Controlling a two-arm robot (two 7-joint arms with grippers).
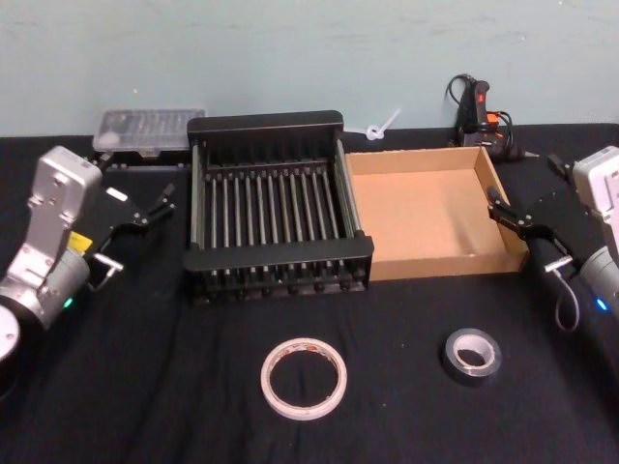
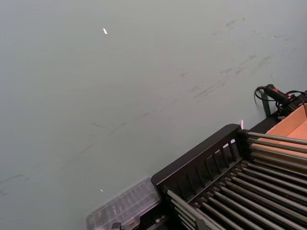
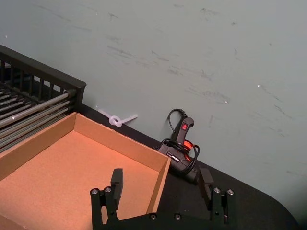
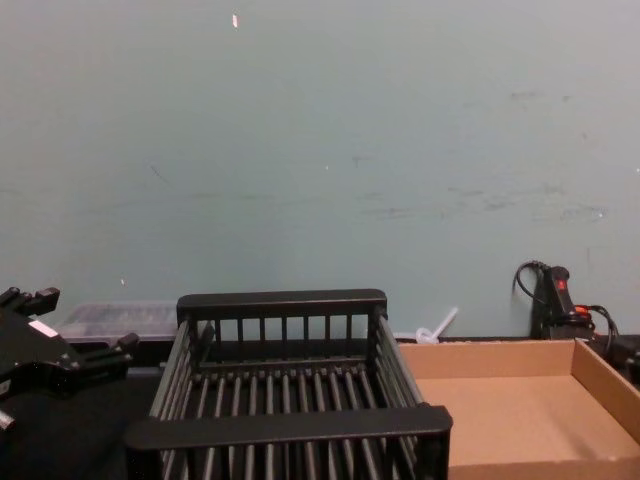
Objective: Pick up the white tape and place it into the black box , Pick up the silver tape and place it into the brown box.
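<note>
Currently both grippers stand released, jaws apart, nothing held: left gripper hovers left of black box, right gripper at right wall of brown box. White tape & silver tape lie flat on table nearer the robot, apart from each other, white before black box, silver before brown box

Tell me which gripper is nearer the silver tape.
Right. The right gripper hovers well behind and to the right of the silver tape, by the brown box; the left gripper is far across, beyond the black box.
</note>
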